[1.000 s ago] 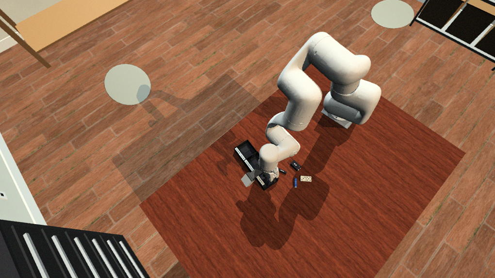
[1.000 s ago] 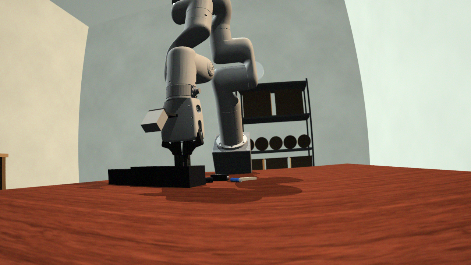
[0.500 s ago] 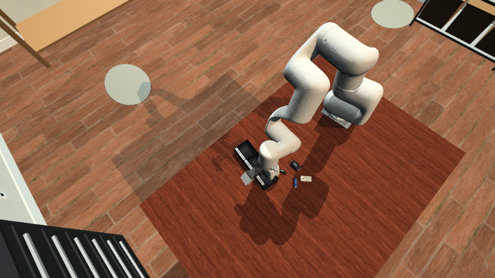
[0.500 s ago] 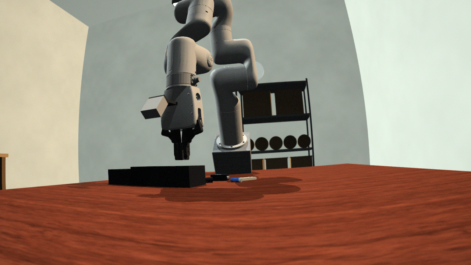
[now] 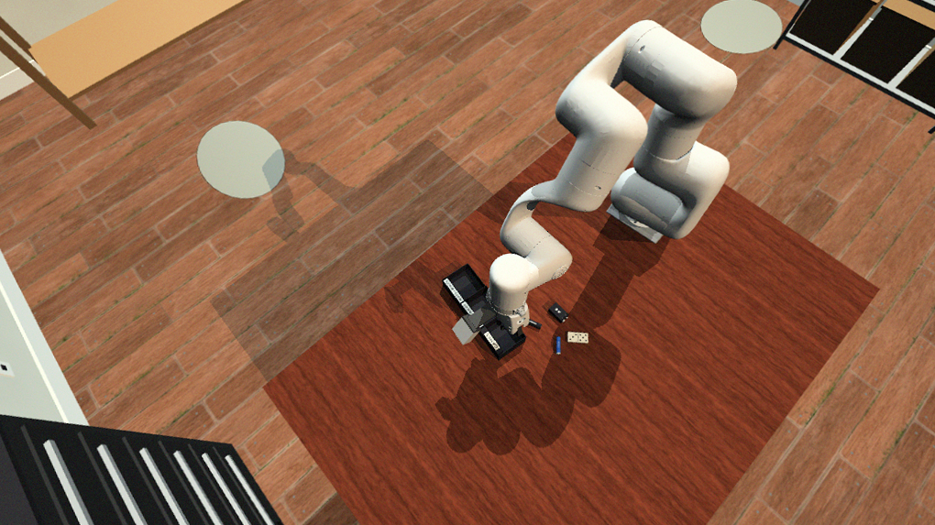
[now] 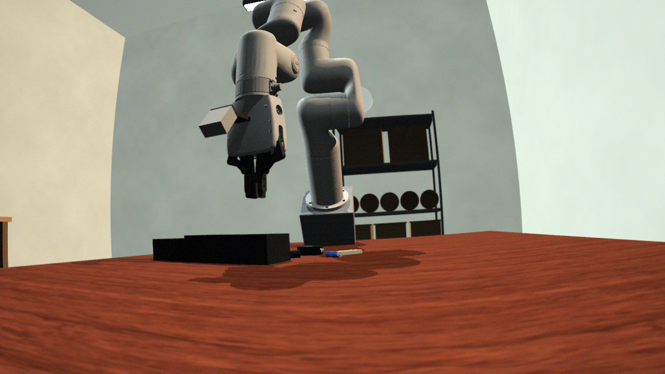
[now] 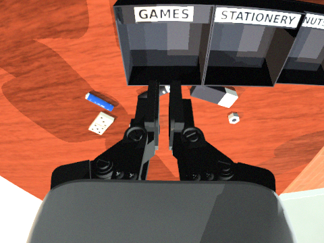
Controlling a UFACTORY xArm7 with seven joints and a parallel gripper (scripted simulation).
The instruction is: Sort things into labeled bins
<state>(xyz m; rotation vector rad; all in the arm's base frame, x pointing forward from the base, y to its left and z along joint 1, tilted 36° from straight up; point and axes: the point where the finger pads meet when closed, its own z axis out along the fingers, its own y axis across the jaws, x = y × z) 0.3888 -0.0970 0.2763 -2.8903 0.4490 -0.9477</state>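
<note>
My gripper is slightly open, with nothing between the fingers, high above the near rim of the GAMES bin. The STATIONERY bin adjoins it, with the NUTS bin beyond; no thing shows inside them. On the table lie a blue cylinder, a cream domino, a black block with white marks, mostly hidden by a finger in the wrist view, a dark cylinder, a grey-and-white block and a nut.
The three bins stand in one row. The grey-and-white block lies close by the STATIONERY bin's near wall, and the dark cylinder near the GAMES bin. The robot base stands behind the things. A shelf rack stands far back.
</note>
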